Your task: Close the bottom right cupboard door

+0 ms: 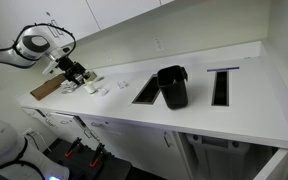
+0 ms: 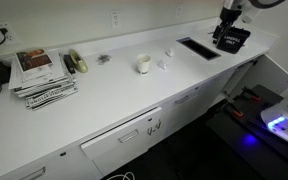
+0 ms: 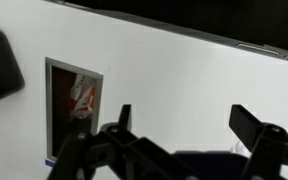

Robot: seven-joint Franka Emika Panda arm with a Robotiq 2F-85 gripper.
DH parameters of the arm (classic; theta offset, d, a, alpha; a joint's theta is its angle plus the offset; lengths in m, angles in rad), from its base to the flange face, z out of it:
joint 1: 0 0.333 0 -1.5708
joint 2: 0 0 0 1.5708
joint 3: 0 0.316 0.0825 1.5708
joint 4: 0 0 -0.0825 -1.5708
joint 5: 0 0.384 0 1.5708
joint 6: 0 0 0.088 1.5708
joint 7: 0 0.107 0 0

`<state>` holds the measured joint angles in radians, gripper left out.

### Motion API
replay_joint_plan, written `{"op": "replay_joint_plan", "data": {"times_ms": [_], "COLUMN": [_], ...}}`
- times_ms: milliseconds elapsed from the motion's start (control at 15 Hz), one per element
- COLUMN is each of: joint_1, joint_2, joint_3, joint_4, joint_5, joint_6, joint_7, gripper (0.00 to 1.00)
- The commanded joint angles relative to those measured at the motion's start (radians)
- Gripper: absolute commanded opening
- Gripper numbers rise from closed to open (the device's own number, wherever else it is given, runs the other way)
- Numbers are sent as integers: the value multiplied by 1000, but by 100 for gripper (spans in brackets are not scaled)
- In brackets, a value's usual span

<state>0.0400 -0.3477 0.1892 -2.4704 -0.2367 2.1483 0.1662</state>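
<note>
The bottom right cupboard door (image 2: 273, 74) is a plain white panel that stands swung out from the base cabinets at the far right end of the counter. In an exterior view a dark open cabinet space (image 1: 219, 160) shows under the counter. My gripper (image 1: 74, 72) hangs above the white countertop (image 1: 254, 110), well above the door and apart from it. It also shows in an exterior view (image 2: 228, 16) and in the wrist view (image 3: 184, 120). Its fingers are spread open with nothing between them. The wrist view does not show the door.
A black bin (image 1: 172, 86) stands between two rectangular counter cutouts (image 1: 144, 92) (image 1: 222, 86). A brown board (image 1: 46, 88) lies far from the gripper. A cup (image 2: 142, 63), a magazine stack (image 2: 42, 75) and a cutout (image 2: 197, 48) sit on the counter. A cutout (image 3: 74, 105) shows below the wrist.
</note>
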Motion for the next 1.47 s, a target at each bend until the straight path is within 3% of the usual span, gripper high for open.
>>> {"op": "replay_joint_plan", "data": {"times_ms": [0,200,467,533,600,933,1133,1400], "joint_1": [-46,-127,-278,-229,-253,-240,-315,-458], "joint_2": [-164,-285,-420,-331,-355,-348,-338,-324], "joint_3": [-103,-191,-255,-245,-253,-242,-300,-435], "joint_4": [-103,-191,-291,-226,-243,-241,-194,-158], "joint_5": [32,19,-26,6,1,2,3,-22], "joint_6": [-29,-48,-71,-58,-58,-58,-144,-164], "joint_7": [20,28,62,13,5,2,16,8], "gripper": [100,100,100,100,100,100,100,100]}}
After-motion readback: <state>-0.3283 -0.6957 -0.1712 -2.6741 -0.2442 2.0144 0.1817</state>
